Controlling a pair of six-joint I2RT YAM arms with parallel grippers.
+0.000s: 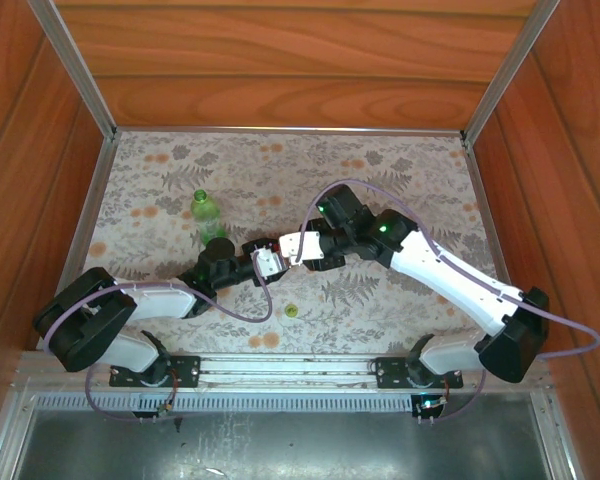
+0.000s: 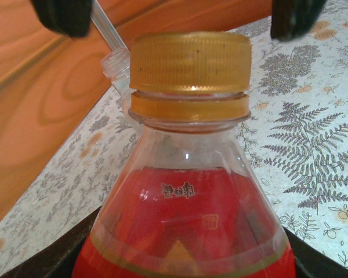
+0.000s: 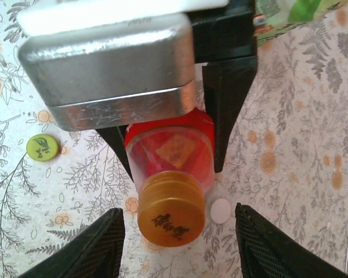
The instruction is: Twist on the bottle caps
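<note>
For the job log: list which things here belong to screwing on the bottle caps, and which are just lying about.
Belongs to the job:
red bottle
orange cap on it
green bottle
clear bottle
yellow-green cap
white cap

Just there:
flowered tablecloth
wooden walls

Orange cap (image 2: 190, 61): ribbed plastic, dull sheen.
Red bottle (image 2: 185, 197): clear glossy plastic, smooth.
Yellow-green cap (image 3: 42, 147): smooth plastic.
Tablecloth (image 1: 400, 170): matt printed cloth.
Walls (image 1: 280, 60): grained wood, slight gloss.
Block (image 3: 110, 69) above bottle: scratched brushed metal.
Frame rails (image 1: 75, 70): bare metal.
</note>
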